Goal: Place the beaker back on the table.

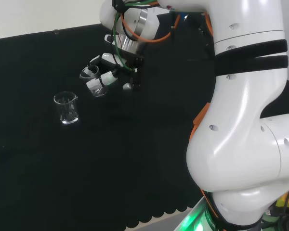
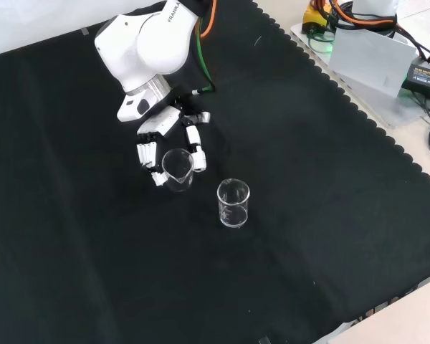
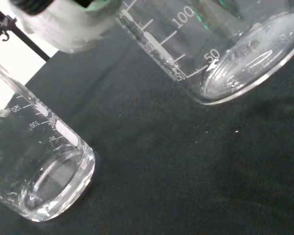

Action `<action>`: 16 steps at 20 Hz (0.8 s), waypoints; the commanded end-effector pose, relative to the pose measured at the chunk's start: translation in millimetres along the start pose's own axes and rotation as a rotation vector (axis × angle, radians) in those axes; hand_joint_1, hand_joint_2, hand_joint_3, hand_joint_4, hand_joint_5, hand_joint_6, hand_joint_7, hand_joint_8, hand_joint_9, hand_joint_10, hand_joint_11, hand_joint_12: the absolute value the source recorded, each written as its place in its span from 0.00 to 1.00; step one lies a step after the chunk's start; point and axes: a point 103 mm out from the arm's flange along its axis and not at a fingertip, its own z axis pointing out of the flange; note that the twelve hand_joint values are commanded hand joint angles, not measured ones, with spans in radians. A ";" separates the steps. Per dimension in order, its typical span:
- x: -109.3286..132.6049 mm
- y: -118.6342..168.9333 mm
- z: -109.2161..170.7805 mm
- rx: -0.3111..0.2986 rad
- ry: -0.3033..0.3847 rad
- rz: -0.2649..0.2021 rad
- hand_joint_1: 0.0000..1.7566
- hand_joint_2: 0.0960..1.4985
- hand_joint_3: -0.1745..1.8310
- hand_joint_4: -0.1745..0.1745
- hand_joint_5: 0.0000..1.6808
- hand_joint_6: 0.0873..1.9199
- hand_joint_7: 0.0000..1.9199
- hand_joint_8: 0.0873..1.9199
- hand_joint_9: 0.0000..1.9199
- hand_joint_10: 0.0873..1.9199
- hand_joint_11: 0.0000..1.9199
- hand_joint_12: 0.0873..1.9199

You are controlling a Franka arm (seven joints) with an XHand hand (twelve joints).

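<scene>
Hovering above the black worktop point(image 2: 330, 186), the robot hand point(image 2: 165, 140) has its fingers curled round a clear beaker point(image 2: 178, 170), held tilted and off the cloth. A second beaker point(image 2: 233, 203) stands upright just to its right in the front view. Lower it at this tilt and it could land on its edge, tip, or knock its neighbour.

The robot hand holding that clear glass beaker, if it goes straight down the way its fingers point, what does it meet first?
Probably the black cloth. The robot hand holds the clear glass beaker above bare cloth; the second clear glass beaker stands apart to one side, though depth is uncertain.
</scene>
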 end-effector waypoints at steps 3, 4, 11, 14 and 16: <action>-4.9 1.1 14.0 -0.017 0.067 -0.018 0.74 0.71 0.00 0.00 0.71 0.32 0.65 0.30 0.72 0.37 0.51 0.47; -5.1 1.2 14.6 -0.020 0.074 -0.020 0.74 0.71 0.00 0.00 0.71 0.32 0.65 0.30 0.72 0.37 0.51 0.47; -3.1 3.8 19.4 -0.015 0.073 -0.023 0.74 0.71 0.00 0.00 0.71 0.32 0.65 0.30 0.72 0.37 0.50 0.47; -2.5 4.1 20.6 -0.014 0.071 -0.024 0.74 0.71 0.00 0.00 0.71 0.32 0.65 0.30 0.72 0.37 0.50 0.48; -4.8 2.0 22.0 -0.012 0.073 -0.026 0.74 0.71 0.00 0.00 0.71 0.32 0.65 0.30 0.72 0.37 0.50 0.48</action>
